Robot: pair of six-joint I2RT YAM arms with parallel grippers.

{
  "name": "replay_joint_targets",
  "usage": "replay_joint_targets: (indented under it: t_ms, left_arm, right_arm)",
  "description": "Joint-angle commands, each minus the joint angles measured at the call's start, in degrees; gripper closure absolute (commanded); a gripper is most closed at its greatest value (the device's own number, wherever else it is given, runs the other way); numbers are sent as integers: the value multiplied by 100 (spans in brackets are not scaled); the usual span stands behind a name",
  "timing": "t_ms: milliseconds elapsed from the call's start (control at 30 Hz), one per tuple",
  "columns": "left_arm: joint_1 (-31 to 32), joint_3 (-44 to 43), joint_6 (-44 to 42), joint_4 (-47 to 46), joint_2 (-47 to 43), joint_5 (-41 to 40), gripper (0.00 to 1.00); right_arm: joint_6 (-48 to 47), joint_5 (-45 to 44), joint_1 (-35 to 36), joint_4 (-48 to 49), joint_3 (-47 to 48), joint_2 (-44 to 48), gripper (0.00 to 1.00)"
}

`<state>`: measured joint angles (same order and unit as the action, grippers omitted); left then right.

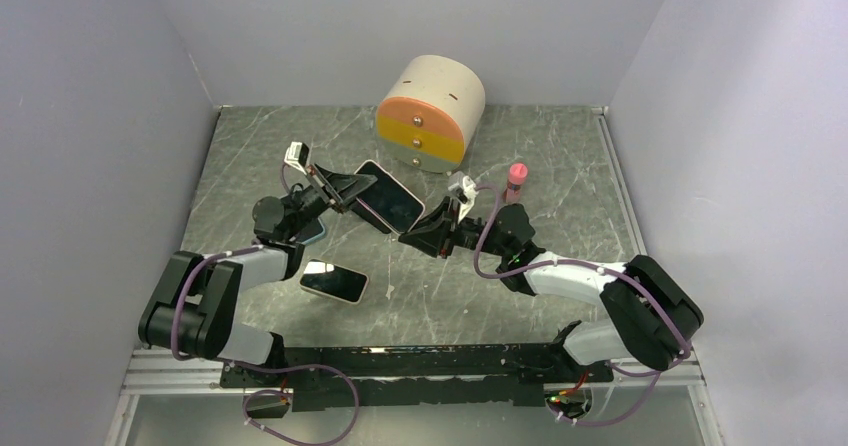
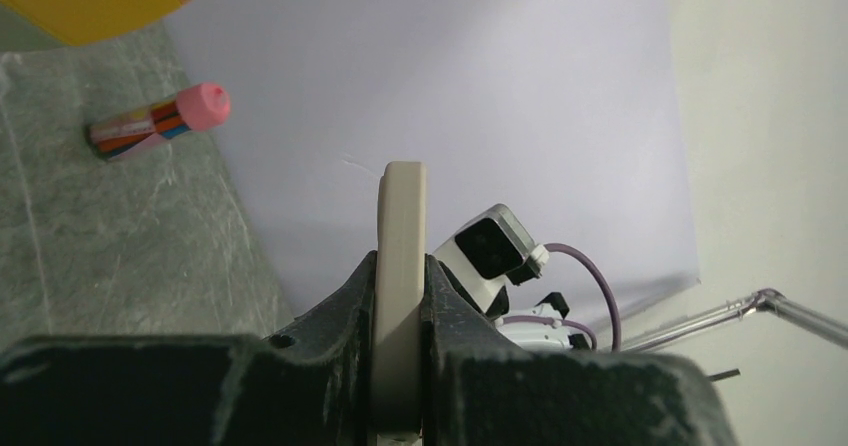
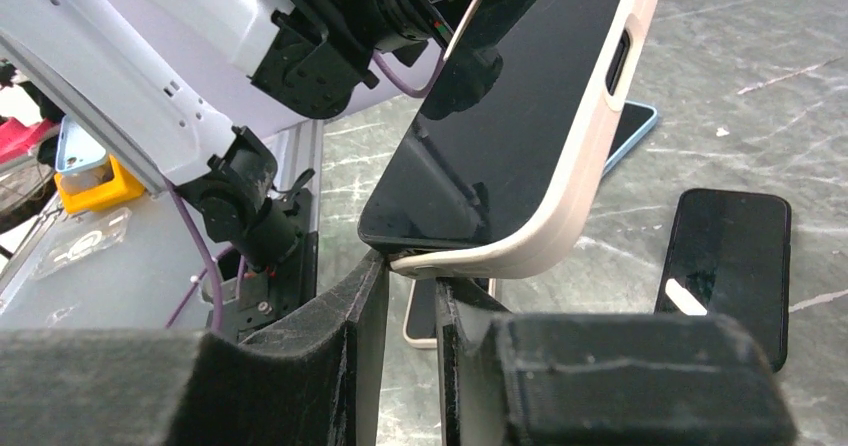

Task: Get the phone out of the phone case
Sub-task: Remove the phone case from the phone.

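Handling is judged first: the phone (image 1: 389, 200) is a stiff, flat slab with a glass face that is likely smooth, slippery and fragile. The cream case (image 3: 565, 196) around it looks like a softer shell that can be bent at its rim. Both are held tilted in the air above the table (image 1: 570, 166), between the two arms. The case is best taken at its thin edges, and the phone is probably best pushed out from a corner, where the rim can be peeled back.

The left gripper (image 2: 400, 281) is closed on the case; in the left wrist view the cream edge is seen clamped between both fingers, but the screen is not seen at all. The right gripper (image 3: 410, 271) is placed at the lower corner with its fingers nearly together; whether the corner is really pinched cannot be told. The dark screen and the lower corner are shown close only in the right wrist view. From the top view and the right wrist view it is understood that the two ends are approached from opposite sides.
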<state>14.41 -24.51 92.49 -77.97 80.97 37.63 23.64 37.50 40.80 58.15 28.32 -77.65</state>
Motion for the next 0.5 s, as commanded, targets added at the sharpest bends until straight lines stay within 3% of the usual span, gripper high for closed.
replay_joint_targets:
  t_ms: [0,167,467]
  left_arm:
    - [163,-308,334,-829,-153,1318,98]
    - [157,-432,71,-423,-423,1677,97]
    - [158,-658,-555,445,-897,2286,97]
  right_arm:
    - [-55,-613,-173,669,126,-77,100]
    - [310,-519,-366,913,62,-148,99]
    - [676,-324,-625,893,75,-135,86]
